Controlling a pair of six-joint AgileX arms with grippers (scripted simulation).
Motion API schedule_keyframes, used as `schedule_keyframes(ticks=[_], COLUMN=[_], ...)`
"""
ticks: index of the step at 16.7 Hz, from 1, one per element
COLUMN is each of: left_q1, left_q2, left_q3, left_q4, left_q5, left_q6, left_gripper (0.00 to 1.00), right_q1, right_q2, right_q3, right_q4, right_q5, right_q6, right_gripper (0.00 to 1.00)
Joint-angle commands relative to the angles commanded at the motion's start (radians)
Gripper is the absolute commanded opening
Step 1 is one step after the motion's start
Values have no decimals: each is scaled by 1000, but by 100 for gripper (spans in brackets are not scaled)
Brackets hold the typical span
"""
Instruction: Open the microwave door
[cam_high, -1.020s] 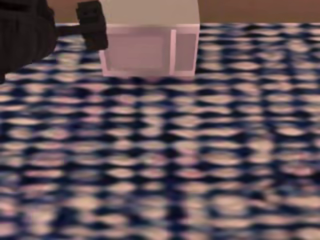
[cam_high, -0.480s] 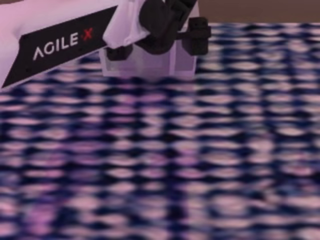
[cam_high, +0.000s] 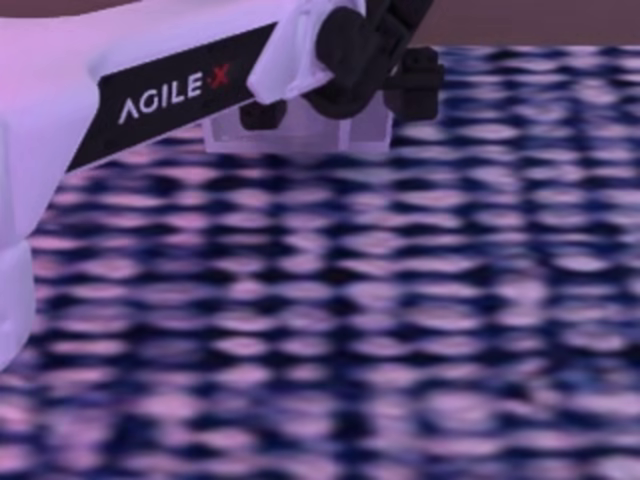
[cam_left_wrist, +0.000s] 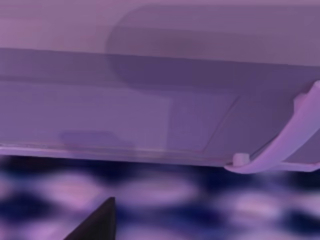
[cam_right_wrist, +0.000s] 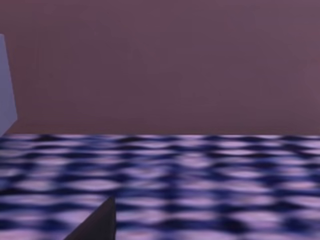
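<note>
Fingers of the left gripper (cam_high: 415, 85), grip unreadable, have shifted slightly right, beside the microwave (cam_high: 300, 130) and its door's handle (cam_left_wrist: 280, 150).

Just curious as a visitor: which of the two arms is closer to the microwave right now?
Left. The left gripper hangs right over the microwave front, by the door handle. The right arm is outside the top view; its camera catches only the microwave's edge.

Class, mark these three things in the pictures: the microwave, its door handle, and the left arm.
microwave (cam_high: 300, 138): top view, lower front edge.
door handle (cam_left_wrist: 292, 145): left wrist view, curved bar.
left arm (cam_high: 150, 80): top view, white link above the black label.
</note>
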Motion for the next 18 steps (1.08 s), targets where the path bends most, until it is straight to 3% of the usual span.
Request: schedule_keyframes(ticks=[12,18], left_q1=[62,62], left_q2=[211,211], left_q3=[103,103], left_q4=[133,133], left_q5=[39,39], left_q6=[60,60], left_gripper=[100,55], right_q1=[0,0], right_q2=[0,0], right_q3=[0,0], right_q4=[0,0], right_q5=[0,0], right_q6=[0,0], right_gripper=[100,100])
